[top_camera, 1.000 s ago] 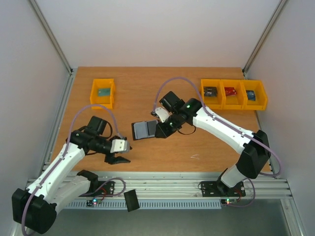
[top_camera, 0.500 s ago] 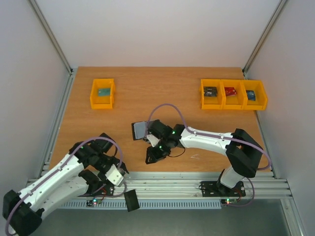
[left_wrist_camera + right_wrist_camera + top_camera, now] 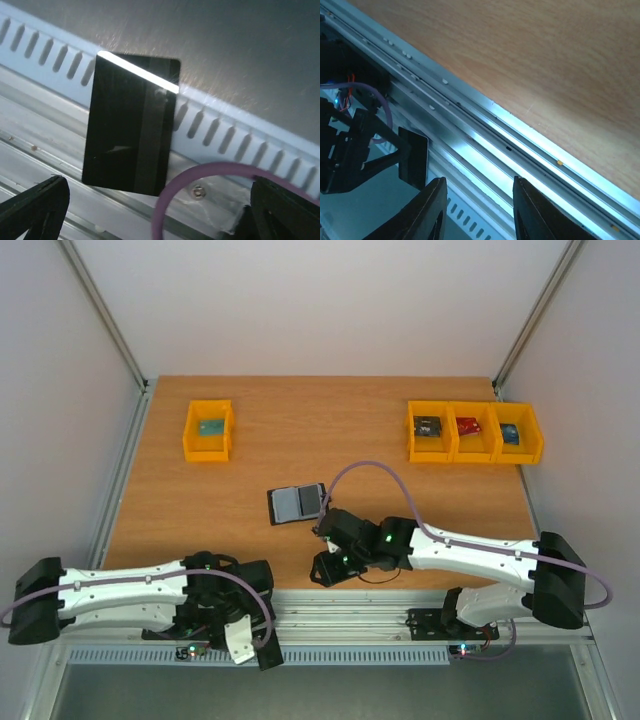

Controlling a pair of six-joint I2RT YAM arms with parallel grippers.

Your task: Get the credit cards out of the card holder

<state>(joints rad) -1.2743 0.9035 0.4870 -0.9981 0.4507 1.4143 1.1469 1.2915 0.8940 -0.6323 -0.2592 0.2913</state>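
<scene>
Dark credit card [image 3: 131, 125]: we see a thin, glossy black rectangle with rounded corners and a duller stripe down its length. A bright glare runs along its top edge.
Where the card is: off the table, at the front of the rig near the left arm's base. It crosses the white slotted strip [image 3: 45, 55] and the ribbed aluminium rail [image 3: 485, 145]. We cannot tell whether it lies flat or leans.
Card holder [image 3: 297, 503]: we find it on the table, well apart from that card. It is a small black rectangle lying open, with a blue-grey inner face upward. We cannot tell whether anything sits in its pockets.
Left gripper [image 3: 248, 638]: it hangs over the front rail just beside the dark card. Its matte black fingers [image 3: 35, 210] stand wide apart and grasp nothing; the card lies beyond their tips, untouched.
Purple cable [image 3: 165, 200]: a smooth loop curves in just below the card.
Right gripper [image 3: 328, 570]: it is low at the table's near edge. Its glossy black fingers [image 3: 432, 210] are parted, with only the rail showing between them.
Table [image 3: 250, 460]: we see a warm, wood-grain top.
Three yellow bins [image 3: 451, 445]: moulded plastic, in a row at the far right. Each holds a small thing too small for us to name.
Fourth yellow bin [image 3: 207, 452]: far left, with a greenish thing inside.
</scene>
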